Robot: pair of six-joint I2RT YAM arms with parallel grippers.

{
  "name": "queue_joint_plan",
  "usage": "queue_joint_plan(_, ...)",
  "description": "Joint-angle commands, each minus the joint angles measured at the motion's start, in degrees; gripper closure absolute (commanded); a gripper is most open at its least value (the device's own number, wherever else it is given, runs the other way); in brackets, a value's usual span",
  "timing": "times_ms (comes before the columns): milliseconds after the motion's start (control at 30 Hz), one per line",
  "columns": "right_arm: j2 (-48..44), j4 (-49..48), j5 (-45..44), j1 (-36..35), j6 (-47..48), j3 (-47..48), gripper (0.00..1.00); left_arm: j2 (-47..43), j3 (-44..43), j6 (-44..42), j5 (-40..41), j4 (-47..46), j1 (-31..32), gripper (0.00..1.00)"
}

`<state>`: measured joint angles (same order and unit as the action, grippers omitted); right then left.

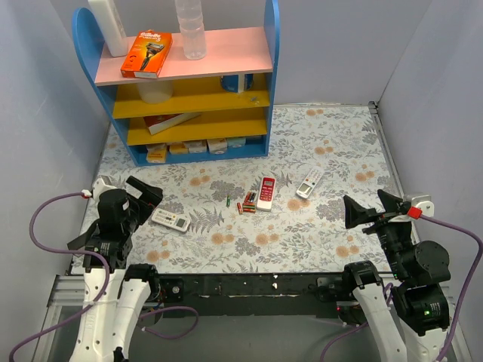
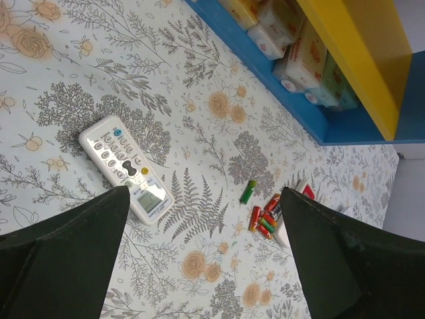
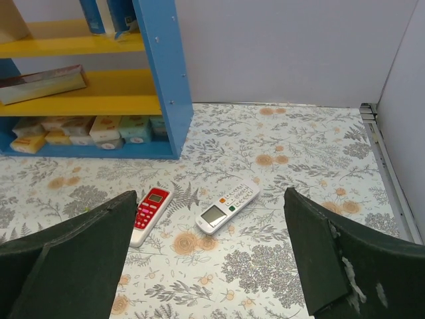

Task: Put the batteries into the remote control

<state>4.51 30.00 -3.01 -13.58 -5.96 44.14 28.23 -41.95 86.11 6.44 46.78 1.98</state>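
- Currently the left fingers are spread wide and empty, hovering by the white remote, probably to grab it
- Right fingers also wide, holding nothing
- Batteries loose mid desk, beside the red remote

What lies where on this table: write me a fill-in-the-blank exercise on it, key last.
The remote control lies nearer the left hand than the right hand, its display facing ____.
Most of the batteries cluster beside the middle remote, which is white and ____.
Both hands stand ____ and hold nothing.
Missing words: up; red; open.
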Motion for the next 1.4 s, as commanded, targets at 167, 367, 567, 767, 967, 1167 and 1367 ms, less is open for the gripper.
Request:
queue_joint_plan(167,2.6,-3.3,1.4,-0.3,-1.0,0.1,0.02,5.3,-1.0,0.1,-2.8,1.2,-0.3,0.02)
queue_joint_plan(367,5.2,-0.7,4.6,-0.3,-1.3,1.0,0.02,11.5,0.6,0.9,-4.8,1.4,-0.2,0.02)
queue_joint_plan(567,7.8,1.3,5.8,-0.5,-1.2,1.3,0.02,25.5,-3.3,1.5,-4.2,4.7,0.6,0.02)
queue_joint_plan(767,9.6,1.3,8.6,-0.6,-1.9,0.8,0.02,29.4,-4.5,8.9,4.9,5.9,9.7,0.02)
queue_joint_plan(967,9.5,0.1,9.6,-0.7,-2.7,-0.9,0.02,37.2,-4.5,16.0,9.5,6.2,16.7,0.02)
queue_joint_plan(1167,9.8,-0.6,10.4,-0.8,-2.6,-1.3,0.02,41.5,-4.6,20.8,15.1,7.0,19.6,0.02)
queue_joint_plan(1367,9.5,-1.2,11.7,-0.9,-2.6,-2.4,0.02,45.4,-1.6,22.8,18.3,3.1,19.6,0.02)
